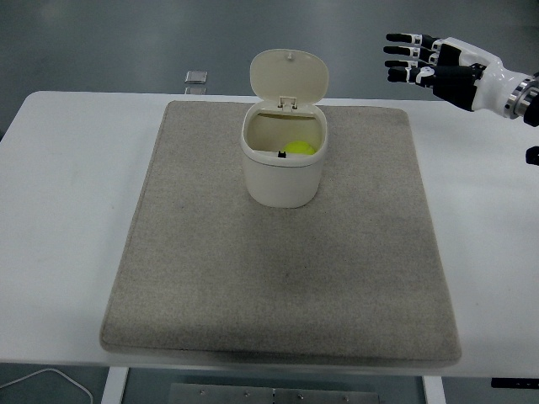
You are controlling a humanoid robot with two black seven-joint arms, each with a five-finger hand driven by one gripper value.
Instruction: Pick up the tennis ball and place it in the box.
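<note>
Tennis ball (299,149) is sitting inside the box (282,168), low against the right inner wall, only its top showing over the rim. We read the place step as done.

Our right hand (434,66) is up at the top right, well apart from the box and above the counter (67,194), fingers spread and holding nothing. That height and offset make sense as a clear position: nothing of ours is over the opening, so the ball can't get nudged.

Left hand is not in view.

Box stands upright on the grey mat (278,278), toward its far edge, centred left to right. The hinged lid (290,77) is tipped back and open, which is why the ball could go straight down with no lid handling. Mat likely gives the box some grip so it doesn't slide on contact.

Small square object (195,77) lies at the counter's far edge, apart from everything; looks irrelevant to us.

Remaining, as we judge it: nothing but parking the arm. Lid closing isn't in the task.
</note>
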